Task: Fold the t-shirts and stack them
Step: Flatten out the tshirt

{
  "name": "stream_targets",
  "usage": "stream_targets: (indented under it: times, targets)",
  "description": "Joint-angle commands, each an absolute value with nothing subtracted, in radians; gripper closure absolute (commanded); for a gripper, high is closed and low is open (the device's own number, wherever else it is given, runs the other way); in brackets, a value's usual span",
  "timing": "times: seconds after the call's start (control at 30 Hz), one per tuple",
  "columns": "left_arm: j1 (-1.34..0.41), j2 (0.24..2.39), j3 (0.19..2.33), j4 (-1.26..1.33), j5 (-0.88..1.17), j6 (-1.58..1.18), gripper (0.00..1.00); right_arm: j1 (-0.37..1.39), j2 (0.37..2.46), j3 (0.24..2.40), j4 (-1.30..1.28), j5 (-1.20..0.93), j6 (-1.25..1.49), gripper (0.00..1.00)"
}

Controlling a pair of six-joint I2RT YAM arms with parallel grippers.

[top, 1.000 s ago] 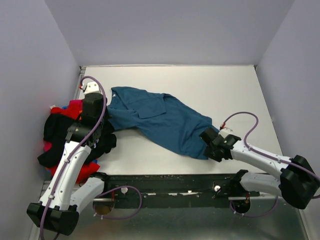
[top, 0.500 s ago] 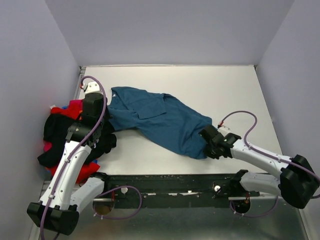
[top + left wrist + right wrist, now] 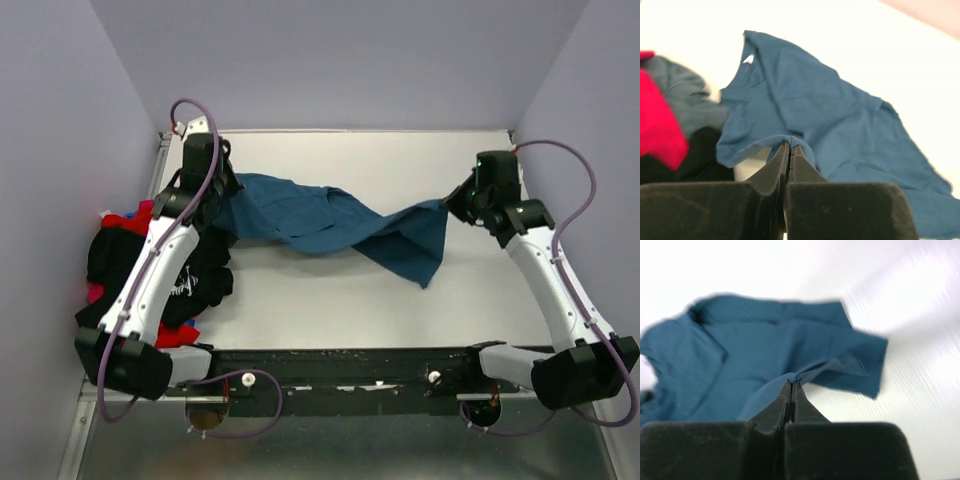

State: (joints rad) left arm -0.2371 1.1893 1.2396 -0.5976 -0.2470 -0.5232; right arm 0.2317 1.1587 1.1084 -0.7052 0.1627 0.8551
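Spreading step: teal-blue t-shirt [image 3: 330, 225] strung between both arms, both ends lifted off the counter [image 3: 330, 310]
Grip: left fingers [image 3: 785, 155] pinched tight on a cloth fold at the end nearest the pile of other shirts [image 3: 130, 270]; right fingers [image 3: 787, 392] pinched tight on the end farthest from that pile. Middle sags and one corner hangs loose by the far grip. Likely purpose: tension the shirt to lay it flat for folding

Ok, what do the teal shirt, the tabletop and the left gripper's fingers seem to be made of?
The teal shirt: soft matte knit cloth, probably cotton jersey; it drapes, creases and bunches where pinched.
The tabletop: hard, smooth white sheet, perhaps laminate or painted board; even, faintly glossy.
The fingers of the left gripper: black, matte, finely grainy, likely plastic or rubbery padding.
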Motion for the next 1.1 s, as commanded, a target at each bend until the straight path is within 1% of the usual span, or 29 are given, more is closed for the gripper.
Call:
stream_targets:
  times: [0.0, 0.03, 0.13, 0.2, 0.27, 0.3, 0.33, 0.37, 0.4, 0.47, 0.5, 0.57, 0.63, 0.67, 0.77, 0.87, 0.97, 1.07]
  targets:
    - [-0.216, 1.408, 1.532, -0.548, -0.164, -0.627, 1.0, 0.109, 1.285, 1.386, -0.696, -0.063, 0.736, 0.99]
    - [-0.213, 1.46, 1.621, -0.561, -0.146, -0.626, 1.0, 0.088, 1.322, 1.452, -0.706, -0.09, 0.735, 0.99]
    - [-0.209, 1.61, 1.984, -0.652, -0.149, -0.603, 1.0, 0.037, 1.425, 1.693, -0.744, -0.153, 0.712, 0.99]
    - [-0.203, 1.73, 2.292, -0.771, -0.176, -0.577, 1.0, -0.02, 1.497, 1.878, -0.794, -0.214, 0.71, 0.99]
    - [-0.18, 1.853, 2.661, -0.869, -0.176, -0.581, 1.0, -0.072, 1.563, 2.055, -0.813, -0.303, 0.725, 0.99]
    - [-0.164, 1.879, 2.75, -0.868, -0.146, -0.592, 1.0, -0.095, 1.592, 2.119, -0.811, -0.363, 0.739, 0.99]
    - [-0.15, 1.864, 2.755, -0.815, -0.115, -0.601, 1.0, -0.121, 1.62, 2.191, -0.807, -0.415, 0.755, 0.99]
    - [-0.147, 1.809, 2.688, -0.733, -0.092, -0.606, 1.0, -0.144, 1.644, 2.244, -0.801, -0.479, 0.768, 0.99]
    - [-0.146, 1.727, 2.551, -0.636, -0.071, -0.604, 1.0, -0.159, 1.65, 2.282, -0.781, -0.532, 0.776, 1.0]
    - [-0.147, 1.553, 2.255, -0.417, -0.042, -0.612, 1.0, -0.182, 1.612, 2.275, -0.729, -0.615, 0.779, 0.99]
    - [-0.147, 1.48, 2.121, -0.322, -0.037, -0.62, 1.0, -0.189, 1.567, 2.214, -0.691, -0.635, 0.775, 0.99]
    - [-0.147, 1.332, 1.937, -0.197, -0.041, -0.618, 1.0, -0.201, 1.452, 2.079, -0.587, -0.646, 0.765, 0.99]
    - [-0.147, 1.217, 1.791, -0.1, -0.045, -0.614, 1.0, -0.204, 1.327, 1.956, -0.505, -0.606, 0.75, 0.99]
    - [-0.149, 1.175, 1.752, -0.059, -0.037, -0.609, 1.0, -0.204, 1.263, 1.91, -0.477, -0.579, 0.738, 0.99]
    - [-0.15, 1.106, 1.741, -0.026, -0.012, -0.594, 1.0, -0.206, 1.122, 1.827, -0.428, -0.497, 0.703, 0.99]
    - [-0.15, 1.098, 1.784, -0.026, -0.011, -0.577, 1.0, -0.204, 1.051, 1.833, -0.426, -0.41, 0.68, 0.99]
    - [-0.15, 1.179, 1.921, -0.084, -0.038, -0.554, 1.0, -0.204, 1.071, 1.931, -0.495, -0.307, 0.663, 0.99]
    - [-0.15, 1.345, 2.084, -0.13, -0.049, -0.543, 1.0, -0.204, 1.187, 2.078, -0.615, -0.259, 0.686, 0.99]
